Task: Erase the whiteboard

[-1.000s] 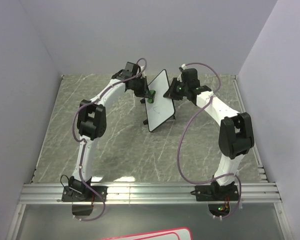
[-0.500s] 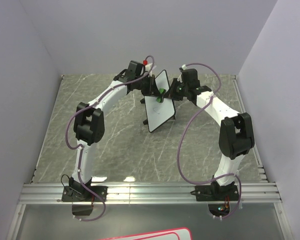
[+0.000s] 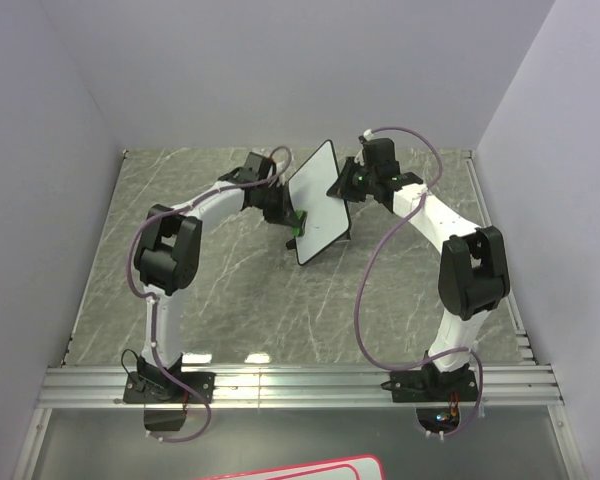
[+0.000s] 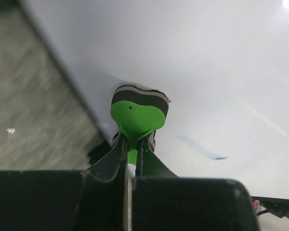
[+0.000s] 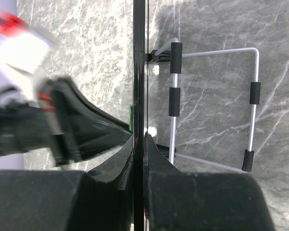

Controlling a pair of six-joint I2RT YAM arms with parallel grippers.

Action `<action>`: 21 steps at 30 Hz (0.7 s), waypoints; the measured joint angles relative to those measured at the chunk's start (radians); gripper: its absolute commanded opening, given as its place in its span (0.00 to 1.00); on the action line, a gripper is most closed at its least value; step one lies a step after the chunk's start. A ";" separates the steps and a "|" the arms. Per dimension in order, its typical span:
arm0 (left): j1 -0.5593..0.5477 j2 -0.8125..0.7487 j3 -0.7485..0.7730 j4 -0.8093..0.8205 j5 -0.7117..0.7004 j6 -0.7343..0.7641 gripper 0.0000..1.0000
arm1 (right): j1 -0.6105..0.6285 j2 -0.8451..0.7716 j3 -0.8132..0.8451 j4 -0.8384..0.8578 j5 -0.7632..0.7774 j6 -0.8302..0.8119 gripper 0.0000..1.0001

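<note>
The whiteboard stands upright near the back middle of the table, its face towards the left. My right gripper is shut on its right edge, which shows edge-on as a thin black line in the right wrist view. My left gripper is shut on a green eraser with a black pad, pressed against the board's white face near its lower left part. A short blue mark remains on the board to the right of the eraser.
A wire stand with black sleeves lies on the grey marble table behind the board. A red-rimmed white board lies at the near edge below the rails. Walls close in on left, back and right.
My left gripper has swept the eraser from the board's upper part down to its lower left. The right gripper and the board have stayed in place.
</note>
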 measured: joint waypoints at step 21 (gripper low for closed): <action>-0.080 -0.162 -0.173 0.074 0.040 -0.057 0.00 | 0.014 -0.006 0.000 0.003 0.020 -0.005 0.00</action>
